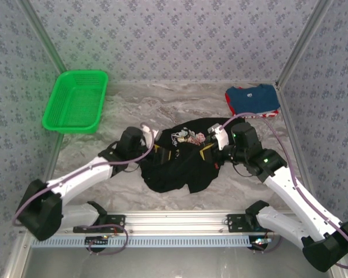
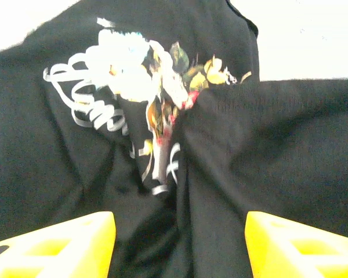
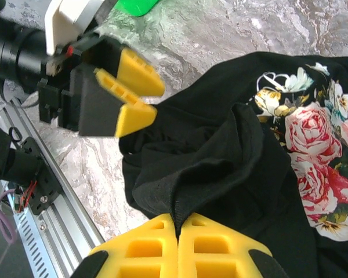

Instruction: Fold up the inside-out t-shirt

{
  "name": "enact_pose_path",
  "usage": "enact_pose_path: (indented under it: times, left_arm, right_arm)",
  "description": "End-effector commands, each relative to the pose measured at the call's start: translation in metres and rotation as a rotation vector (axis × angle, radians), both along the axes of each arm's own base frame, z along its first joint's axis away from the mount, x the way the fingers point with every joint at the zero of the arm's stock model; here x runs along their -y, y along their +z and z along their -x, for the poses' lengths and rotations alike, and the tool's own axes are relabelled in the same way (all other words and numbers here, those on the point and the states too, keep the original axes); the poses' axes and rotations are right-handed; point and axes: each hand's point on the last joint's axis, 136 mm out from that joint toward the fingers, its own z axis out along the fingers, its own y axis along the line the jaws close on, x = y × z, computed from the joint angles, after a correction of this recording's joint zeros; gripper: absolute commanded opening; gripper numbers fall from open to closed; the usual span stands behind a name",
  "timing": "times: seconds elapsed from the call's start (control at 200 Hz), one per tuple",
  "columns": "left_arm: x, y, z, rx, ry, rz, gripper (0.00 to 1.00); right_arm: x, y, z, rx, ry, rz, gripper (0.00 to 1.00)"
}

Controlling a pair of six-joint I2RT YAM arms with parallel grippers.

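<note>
At the right gripper (image 3: 178, 231): yellow fingers pressed together on a raised ridge of the large black fabric t-shirt (image 1: 180, 168).
At the left gripper (image 2: 177, 243): yellow fingers spread apart over the cloth, nothing held; contact cannot be told.
Garment position: bunched mid-way on the grey marbled table (image 1: 162, 104), between both arms, floral print (image 2: 156, 92) uppermost.
Step judged: taking a second hold to spread the cloth.
Recommended practice: left pinches one layer at an edge, well apart from the right's hold; both then draw outward evenly, low over the table.
</note>
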Motion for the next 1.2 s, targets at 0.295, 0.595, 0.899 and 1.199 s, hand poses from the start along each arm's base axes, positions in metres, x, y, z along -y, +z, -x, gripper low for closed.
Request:
enact_pose_path:
  times: [0.295, 0.595, 0.899, 1.199]
  left_arm:
    - [0.07, -0.024, -0.005, -0.059, -0.323, -0.038, 0.65]
    - [0.093, -0.025, -0.003, -0.063, -0.397, -0.032, 0.55]
    - [0.08, 0.01, -0.009, -0.03, -0.348, -0.023, 0.0]
    - [-0.028, 0.09, 0.01, 0.077, -0.006, 0.001, 0.0]
  right_arm:
    - [0.05, -0.072, 0.003, -0.254, -0.301, 0.126, 0.0]
    - [0.056, -0.072, -0.003, -0.246, -0.323, 0.143, 0.0]
    - [0.079, -0.037, -0.011, -0.13, -0.413, 0.163, 0.0]
    - [0.056, -0.001, -0.005, 0.034, -0.28, 0.097, 0.0]
